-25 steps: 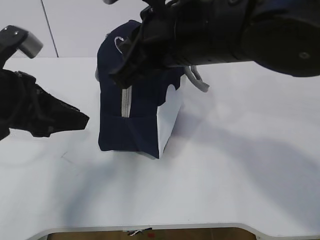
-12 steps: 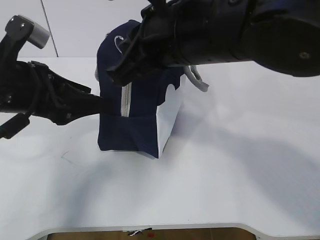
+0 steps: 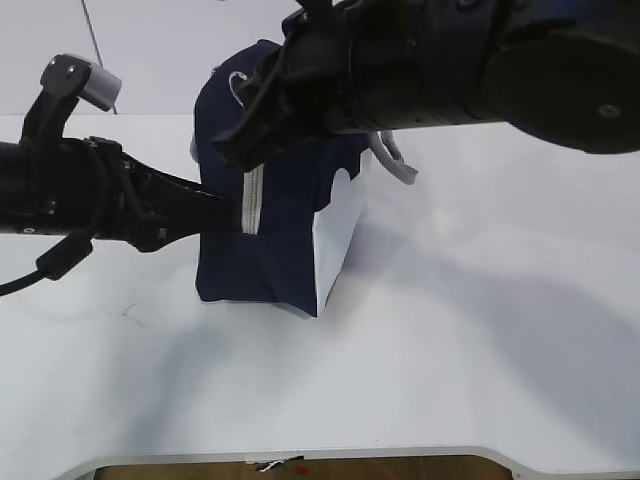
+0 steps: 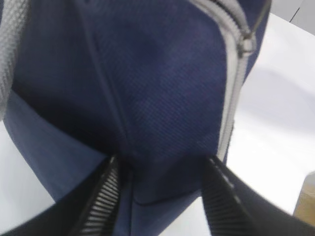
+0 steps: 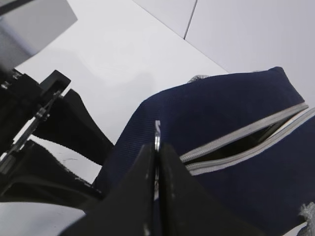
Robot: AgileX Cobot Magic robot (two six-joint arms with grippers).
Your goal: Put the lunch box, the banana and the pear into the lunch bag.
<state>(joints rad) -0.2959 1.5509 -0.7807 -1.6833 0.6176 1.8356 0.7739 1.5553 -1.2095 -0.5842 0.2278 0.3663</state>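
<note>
The navy lunch bag stands upright mid-table, its grey zipper partly open along the top. My right gripper hangs over the bag's top left end and is shut on the metal ring pull. My left gripper reaches in from the left at the bag's end face. In the left wrist view its fingers stand apart, one on each side of a fold of the bag's fabric. The lunch box, the banana and the pear are out of view.
Grey strap handles hang off the bag's right side, above its white corner panel. The white table spreads right and forward to its front edge. A wall stands behind.
My left arm has swung right from the table's left side until its fingers reach the bag's end. The right gripper has held still on the ring pull.
</note>
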